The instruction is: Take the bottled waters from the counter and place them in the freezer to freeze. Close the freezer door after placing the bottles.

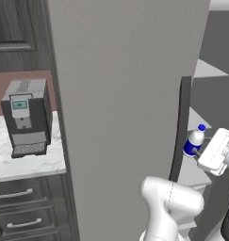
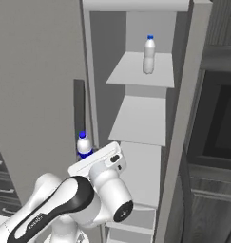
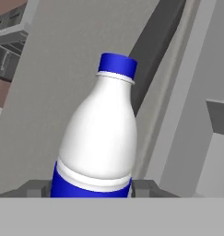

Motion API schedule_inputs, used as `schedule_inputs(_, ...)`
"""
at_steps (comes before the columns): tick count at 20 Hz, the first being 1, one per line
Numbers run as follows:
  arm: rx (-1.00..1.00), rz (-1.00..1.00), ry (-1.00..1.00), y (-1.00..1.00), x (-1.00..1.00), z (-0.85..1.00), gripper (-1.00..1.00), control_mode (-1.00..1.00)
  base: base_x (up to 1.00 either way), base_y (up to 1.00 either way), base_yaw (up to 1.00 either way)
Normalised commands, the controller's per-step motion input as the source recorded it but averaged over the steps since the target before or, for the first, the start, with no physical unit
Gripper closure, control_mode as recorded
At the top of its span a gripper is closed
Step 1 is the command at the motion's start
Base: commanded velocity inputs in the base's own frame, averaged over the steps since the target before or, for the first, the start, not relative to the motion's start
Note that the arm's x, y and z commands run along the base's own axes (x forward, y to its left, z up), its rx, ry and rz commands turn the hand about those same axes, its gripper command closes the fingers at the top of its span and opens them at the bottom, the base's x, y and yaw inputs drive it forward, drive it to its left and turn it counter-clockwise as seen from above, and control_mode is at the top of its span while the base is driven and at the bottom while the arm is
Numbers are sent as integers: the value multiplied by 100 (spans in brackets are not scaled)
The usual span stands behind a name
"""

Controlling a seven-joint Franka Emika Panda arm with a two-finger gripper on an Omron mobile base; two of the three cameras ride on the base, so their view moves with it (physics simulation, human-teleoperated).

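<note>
1. Tool (image 3: 91, 190): closed onto the blue-banded bottle (image 3: 98, 138), one finger (image 3: 142, 188) pressed against each side of the dark blue lower band.
2. Blue-banded bottle, left base view (image 1: 194, 140): held in the air, near upright with the blue cap uppermost, just beside the dark vertical bar handle (image 1: 180, 127) of the closed door (image 1: 125, 103) next to the open freezer.
3. Blue-banded bottle, right base view (image 2: 84, 145): just above the white hand, in front of the open freezer (image 2: 183, 118), level with the gap between the lower shelves.
4. Freezer door: swung open, seen nearly edge-on at the right of the opening in the right base view.
5. Pale bottle (image 2: 149, 55): upright on the upper shelf (image 2: 131, 73) inside the freezer, blue cap on top, well apart from the tool.
6. Middle shelf (image 2: 138, 123): white, set below the upper shelf.
7. Tabletop (image 1: 26, 162): white marble with grey veins, at the left of the left base view, over dark drawers (image 1: 21, 207).
8. Coffee machine (image 1: 26, 117): dark body with a grey top, upright on the tabletop.
9. Built-in oven (image 2: 216, 128): dark, to the right of the freezer in the right base view.
</note>
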Motion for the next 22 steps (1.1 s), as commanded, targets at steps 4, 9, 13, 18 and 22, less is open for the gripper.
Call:
schedule_inputs(4,0,0,0,0,0,0,100,100,26,-15,-1)
schedule_inputs(9,0,0,0,0,0,0,100,100,9,-17,0)
schedule_inputs(13,0,0,0,0,0,0,100,100,0,-3,-1)
schedule_inputs(18,0,0,0,0,0,0,100,100,0,0,0)
schedule_inputs(22,0,0,0,0,0,0,100,100,0,0,0)
